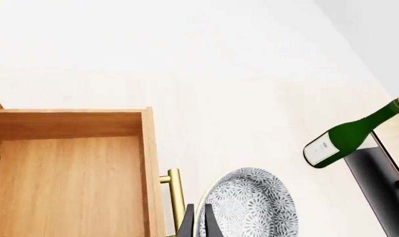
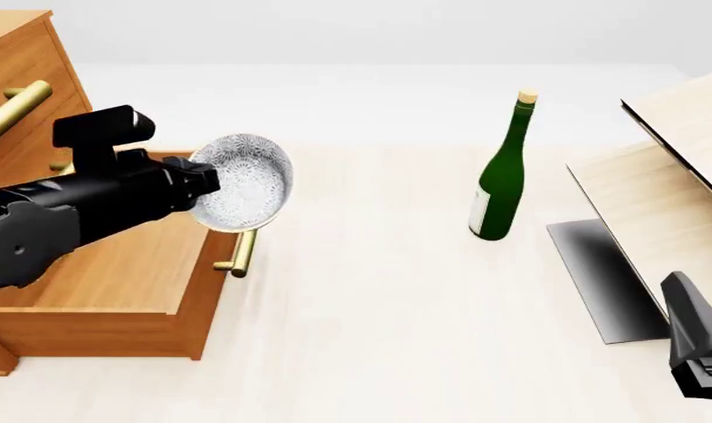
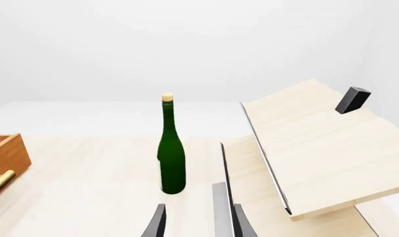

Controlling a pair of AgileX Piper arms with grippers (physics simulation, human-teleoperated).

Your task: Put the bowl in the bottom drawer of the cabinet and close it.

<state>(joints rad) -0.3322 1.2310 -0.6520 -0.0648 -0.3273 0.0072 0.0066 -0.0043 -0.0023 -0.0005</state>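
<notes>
One drawer [image 2: 109, 273] open, bottom of cabinet [image 2: 15, 79]. L gripper [image 2: 209, 189] pinches bowl [image 2: 248, 181] rim, held tilted above drawer front edge. Step: carry-in. Next: shift over cavity, lower, release. R gripper [image 3: 196, 219] fingers apart, idle.

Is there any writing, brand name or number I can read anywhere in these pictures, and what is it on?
None can be read.
The green bottle has a pale label low on its side, but any print on it is too small and blurred to make out.
The bowl, held by the left gripper, carries only a fine grey pattern, no letters.
The cabinet and bottom drawer are plain wood.
</notes>
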